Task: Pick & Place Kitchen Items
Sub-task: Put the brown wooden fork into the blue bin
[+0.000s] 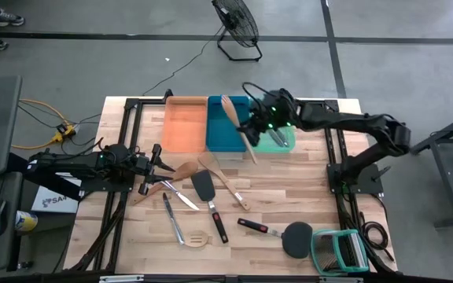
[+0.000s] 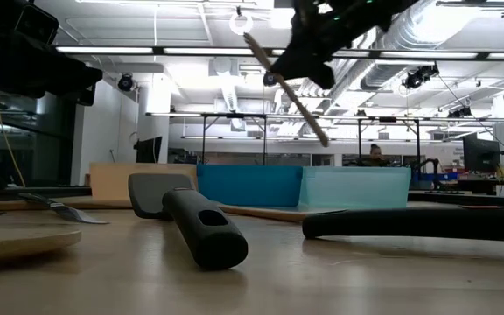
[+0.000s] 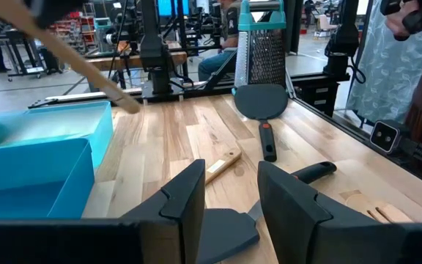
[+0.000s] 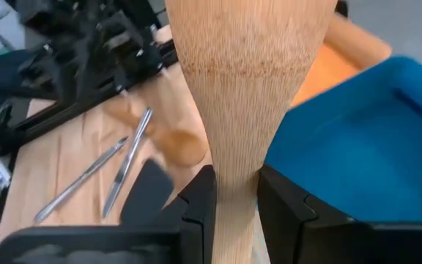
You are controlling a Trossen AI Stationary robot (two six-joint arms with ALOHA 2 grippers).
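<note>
My right gripper (image 1: 252, 130) hangs above the blue tray (image 1: 225, 135), shut on a pale wooden spatula (image 1: 239, 126). The low view shows that spatula (image 2: 289, 87) slanting high over the table under the gripper (image 2: 291, 72). My left gripper (image 1: 162, 157) waits open near the table's left edge; nothing lies between its fingers (image 3: 189, 209). More kitchen items lie flat on the tabletop: a wooden spoon (image 1: 183, 169), a black spatula (image 1: 204, 187), silver cutlery (image 1: 173, 217), a slotted wooden spatula (image 1: 197, 238) and a round black spatula (image 1: 297, 238) with a red-and-black handle. My right gripper pinches the wooden spatula between its two fingers at the neck (image 4: 233, 183), just where the handle widens into the blade. The fingers come from the table's right, slanting down. The spatula is lifted clear and tilted, its blade (image 1: 228, 104) toward the far edge, its handle end (image 1: 254, 159) lower.
An orange tray (image 1: 185, 124) and a teal tray (image 1: 280, 140) flank the blue one at the table's far side. A green-framed box grater (image 1: 340, 250) stands at the near right corner. A fan (image 1: 236, 23) sits on the floor beyond the table.
</note>
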